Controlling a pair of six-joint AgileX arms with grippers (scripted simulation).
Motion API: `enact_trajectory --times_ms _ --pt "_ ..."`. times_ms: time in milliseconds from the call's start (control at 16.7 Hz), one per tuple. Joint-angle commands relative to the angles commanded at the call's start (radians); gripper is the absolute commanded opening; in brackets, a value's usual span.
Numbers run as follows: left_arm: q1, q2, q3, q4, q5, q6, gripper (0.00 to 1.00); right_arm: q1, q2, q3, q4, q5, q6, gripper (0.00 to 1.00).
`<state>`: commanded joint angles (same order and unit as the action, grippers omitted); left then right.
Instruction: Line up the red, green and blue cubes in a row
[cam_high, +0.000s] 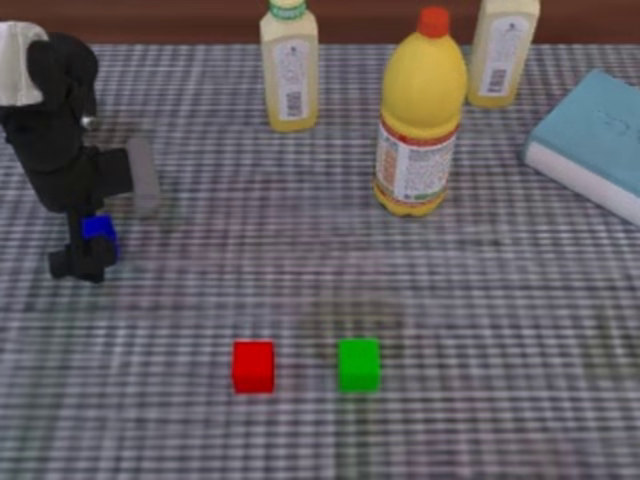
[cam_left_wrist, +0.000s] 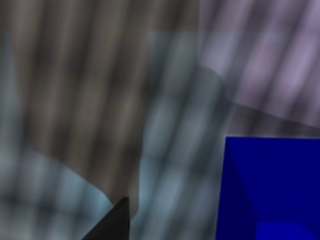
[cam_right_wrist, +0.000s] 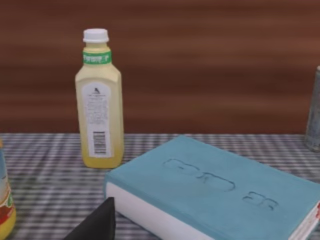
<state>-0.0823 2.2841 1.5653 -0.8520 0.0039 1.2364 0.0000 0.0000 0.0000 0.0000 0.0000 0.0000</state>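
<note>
Standing along the far edge of the checked grey-and-white worktop are three plastic bottles: a pale yellow juice bottle with a white cap and green neck band, a rounder, deep yellow bottle with a red cap and a red-and-white label, and a second pale yellow bottle cut off by the top view's upper edge. All three stand upright, and each body shows yellow throughout; how full they are cannot be told. At the worktop's right edge lies a closed light-blue hardcover book, just beside the second pale bottle.

My left arm's black gripper is at the left side of the worktop, and the small deep blue matte cube sits between its fingers, which stand open, with a clear gap between a fingertip and the cube. In the left wrist view the blue cube fills one corner, with a dark fingertip off to one side.

The small bright red matte cube and the small bright green matte cube rest near the worktop's near edge, side by side, apart from each other, well away from the blue one.

My right arm is outside the top view; whether its fingers are spread cannot be told.
</note>
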Motion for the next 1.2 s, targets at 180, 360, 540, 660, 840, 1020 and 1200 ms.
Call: enact_trajectory --times_ms 180,360,540,660,840,1020,1200 --pt "0.000 0.000 0.000 0.000 0.000 0.000 0.47 0.000 0.000 0.000 0.000 0.000 0.000 1.00" --pt "0.000 0.000 0.000 0.000 0.000 0.000 0.25 0.000 0.000 0.000 0.000 0.000 0.000 1.00" --pt "0.000 0.000 0.000 0.000 0.000 0.000 0.02 0.000 0.000 0.000 0.000 0.000 0.000 1.00" --pt "0.000 0.000 0.000 0.000 0.000 0.000 0.00 0.000 0.000 0.000 0.000 0.000 0.000 1.00" --pt "0.000 0.000 0.000 0.000 0.000 0.000 0.00 0.000 0.000 0.000 0.000 0.000 0.000 1.00" --pt "0.000 0.000 0.000 0.000 0.000 0.000 0.00 0.000 0.000 0.000 0.000 0.000 0.000 1.00" --pt "-0.002 -0.051 0.014 -0.058 0.012 -0.018 0.00 0.000 0.000 0.000 0.000 0.000 0.000 1.00"
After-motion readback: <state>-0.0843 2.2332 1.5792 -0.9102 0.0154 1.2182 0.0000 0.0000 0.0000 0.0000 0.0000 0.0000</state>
